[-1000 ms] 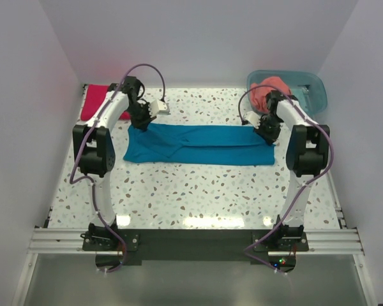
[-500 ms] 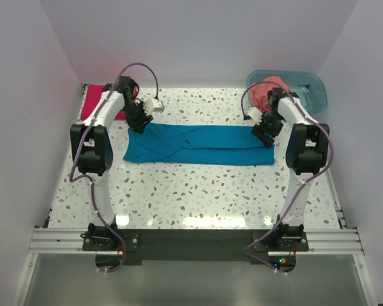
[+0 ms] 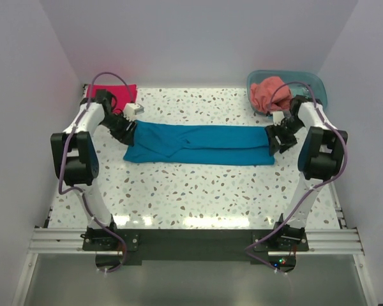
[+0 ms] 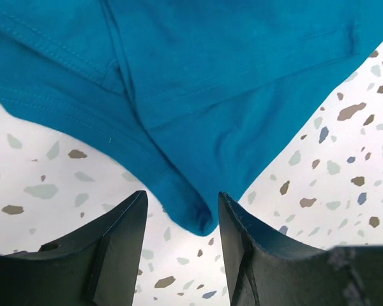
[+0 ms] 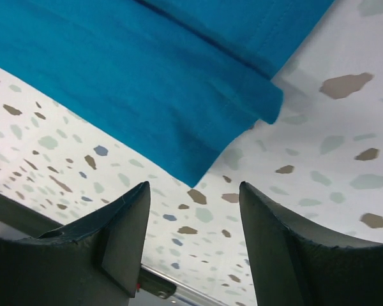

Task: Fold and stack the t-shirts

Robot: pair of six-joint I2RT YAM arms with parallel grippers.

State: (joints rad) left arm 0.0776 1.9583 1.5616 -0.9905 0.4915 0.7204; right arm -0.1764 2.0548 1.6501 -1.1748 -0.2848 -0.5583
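From above, the teal shirt (image 3: 198,145) lies flat across the middle of the surface (image 3: 198,191) as a long narrow band, so its lengthwise folding looks done, while the crosswise folds are still to come. The left jaws sit at its left end and the right jaws at its right end. A crimson shirt (image 3: 112,92) lies as a compact shape at the back left corner, partly hidden by the left arm; I judge it finished and the start of the stack. A salmon shirt (image 3: 268,94) is bunched in the tub (image 3: 314,89) at the back right, apparently not yet begun. In the left wrist view, the left jaws stand apart with a rounded corner of the teal shirt (image 4: 179,95) reaching between them, with clear space only on the left side. In the right wrist view, the right jaws are also apart and empty, and a corner of the teal shirt (image 5: 147,76) lies just ahead of them on the surface.
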